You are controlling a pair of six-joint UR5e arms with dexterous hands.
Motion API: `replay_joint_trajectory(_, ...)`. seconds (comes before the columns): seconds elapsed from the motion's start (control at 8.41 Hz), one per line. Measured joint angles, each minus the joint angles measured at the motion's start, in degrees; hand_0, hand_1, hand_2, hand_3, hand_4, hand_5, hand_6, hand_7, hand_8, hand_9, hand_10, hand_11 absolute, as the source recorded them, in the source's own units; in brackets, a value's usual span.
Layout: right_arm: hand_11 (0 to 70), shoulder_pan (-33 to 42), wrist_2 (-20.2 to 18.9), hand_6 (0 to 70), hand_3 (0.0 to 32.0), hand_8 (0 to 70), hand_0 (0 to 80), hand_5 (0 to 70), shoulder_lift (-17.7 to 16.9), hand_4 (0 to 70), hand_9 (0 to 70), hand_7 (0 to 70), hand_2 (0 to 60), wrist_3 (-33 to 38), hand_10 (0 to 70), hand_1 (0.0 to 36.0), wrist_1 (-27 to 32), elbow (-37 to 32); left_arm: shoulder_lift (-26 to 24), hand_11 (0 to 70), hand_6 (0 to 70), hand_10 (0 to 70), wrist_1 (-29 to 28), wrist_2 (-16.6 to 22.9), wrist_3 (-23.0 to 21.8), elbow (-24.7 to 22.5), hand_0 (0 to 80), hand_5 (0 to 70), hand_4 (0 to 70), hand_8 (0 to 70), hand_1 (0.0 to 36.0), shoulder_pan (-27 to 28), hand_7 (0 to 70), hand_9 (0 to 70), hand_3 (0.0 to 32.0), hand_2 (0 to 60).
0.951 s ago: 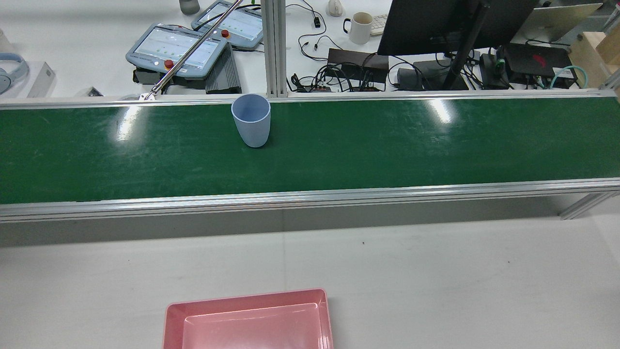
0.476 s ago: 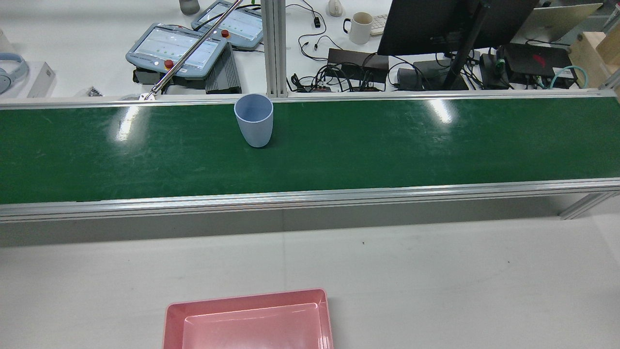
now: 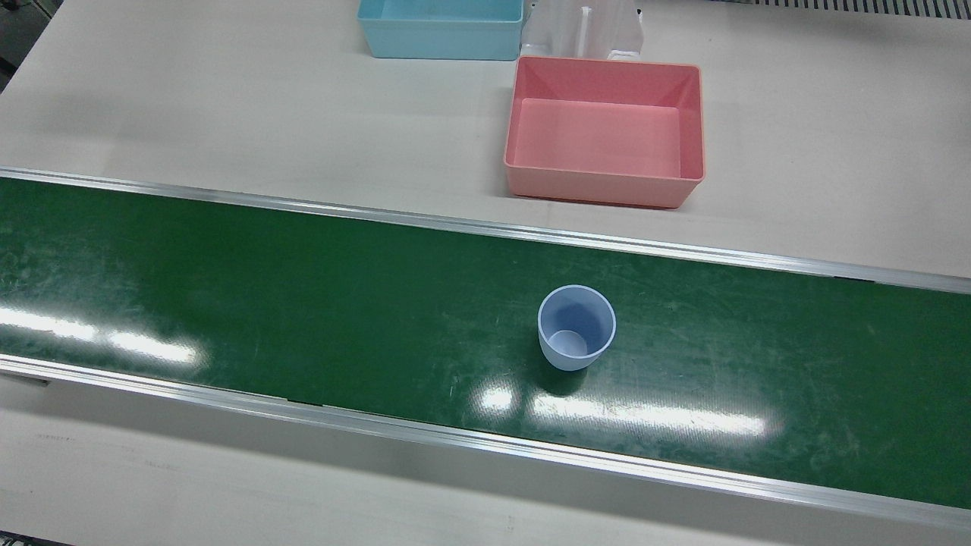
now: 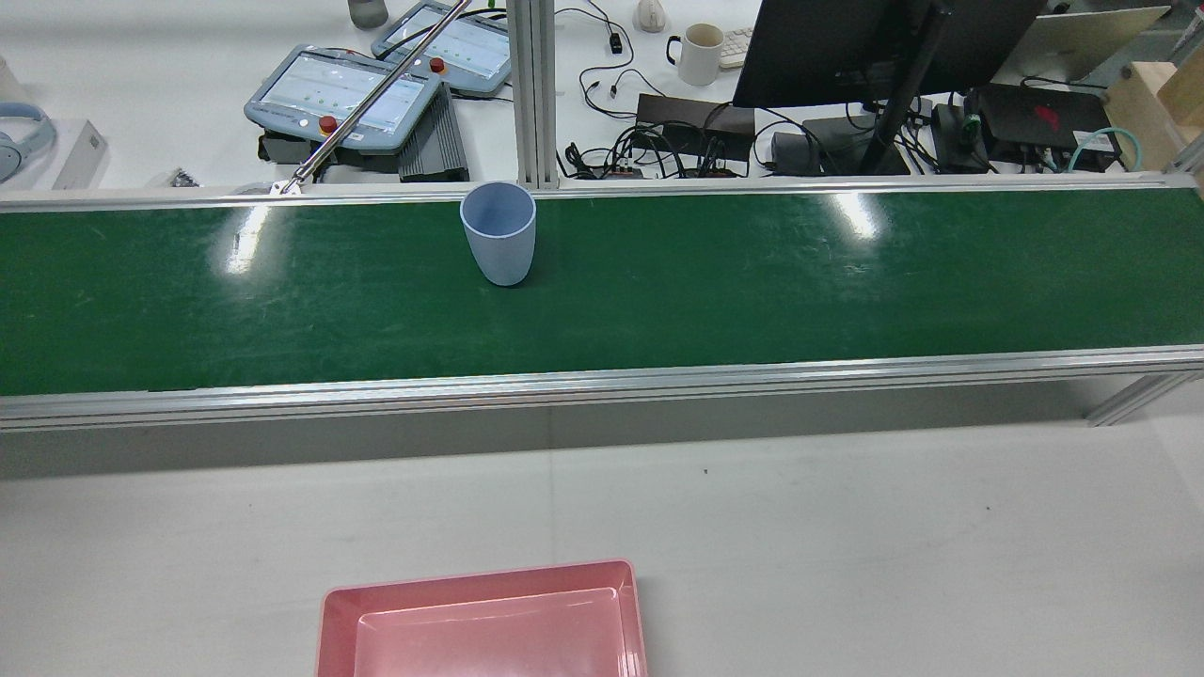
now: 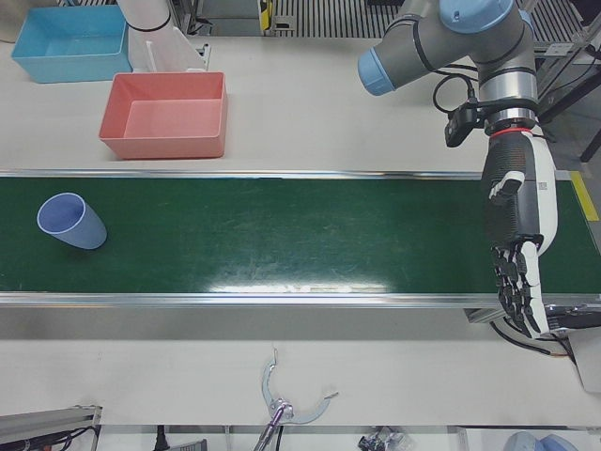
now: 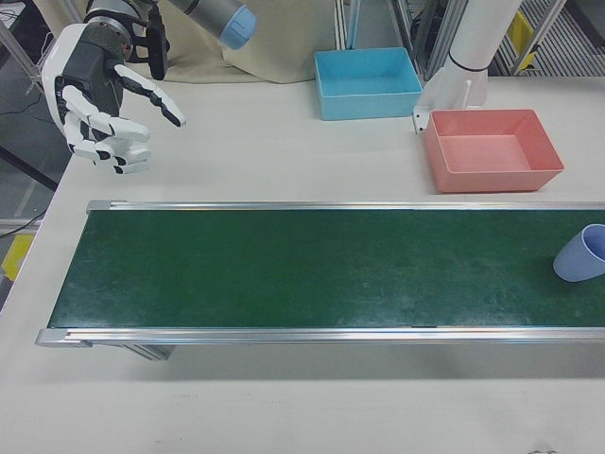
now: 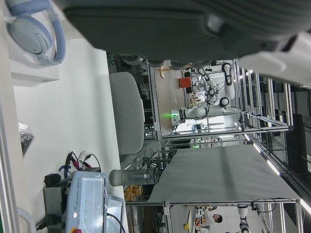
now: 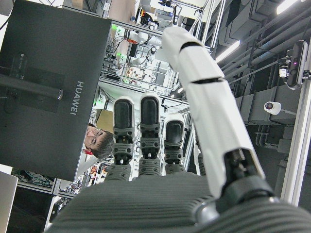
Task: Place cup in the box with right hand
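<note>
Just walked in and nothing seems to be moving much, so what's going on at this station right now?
Nothing is being held yet. A blue cup stands upright on the green conveyor belt, untouched. The right hand hovers open over the table beyond the belt's end, far from the cup. The left hand hangs open over the opposite end. The pink box sits empty on the table across the belt, beside a blue box. The cup has not been picked up.

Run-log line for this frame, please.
cup upright on belt | pink box empty | right robot hand open, far | left robot hand open
</note>
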Motion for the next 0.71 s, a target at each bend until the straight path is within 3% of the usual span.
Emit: replay_joint_trajectory(0.71, 45.0, 0.03, 0.00, 18.8, 0.0, 37.4, 80.0, 20.1, -0.02, 17.5, 46.8, 66.1, 16.3, 0.03, 28.9, 36.0, 0.00, 0.00, 0.00, 0.0, 0.0, 0.0, -0.03, -0.02, 0.00, 0.00, 0.0, 0.0, 0.0, 0.0, 0.0, 0.00, 0.0, 0.0, 0.0, 0.0)
